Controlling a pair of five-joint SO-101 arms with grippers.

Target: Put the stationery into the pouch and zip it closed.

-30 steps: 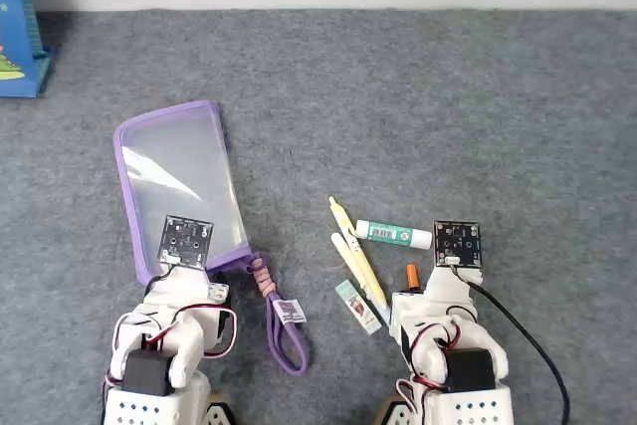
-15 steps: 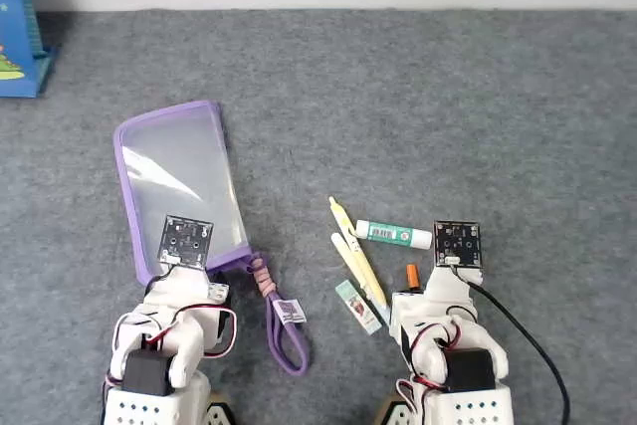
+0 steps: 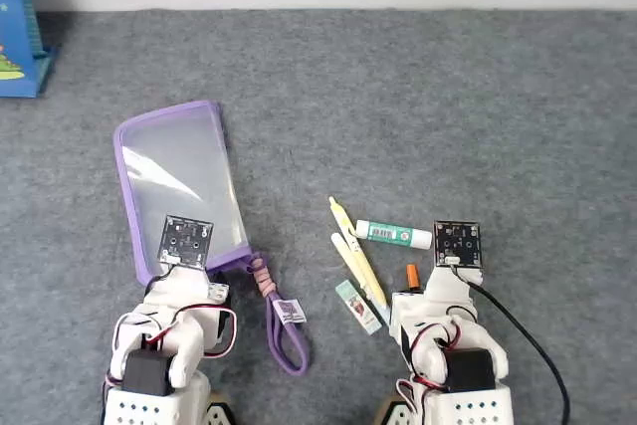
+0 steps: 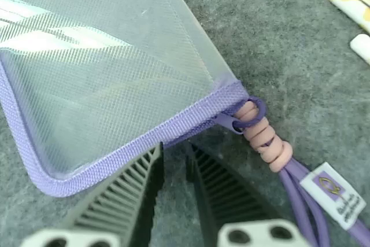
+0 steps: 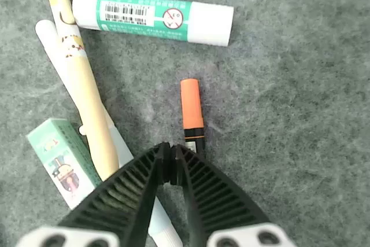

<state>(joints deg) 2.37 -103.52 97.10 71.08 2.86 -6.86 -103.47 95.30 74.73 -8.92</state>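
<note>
- Jaws of the right gripper (image 5: 171, 161) are pressed together and empty, tips close to the orange marker (image 5: 191, 111); those of the left gripper (image 4: 173, 154) are almost together, also empty, near the pouch (image 4: 98, 67) corner.
- Marker, glue stick (image 5: 153, 15) and pens (image 5: 78, 79) look light, stiff and round; they may roll; grip across the middle.
- Pouch seems thin and floppy; better to hold its stitched edge or the zipper pull (image 4: 240, 121).
</note>
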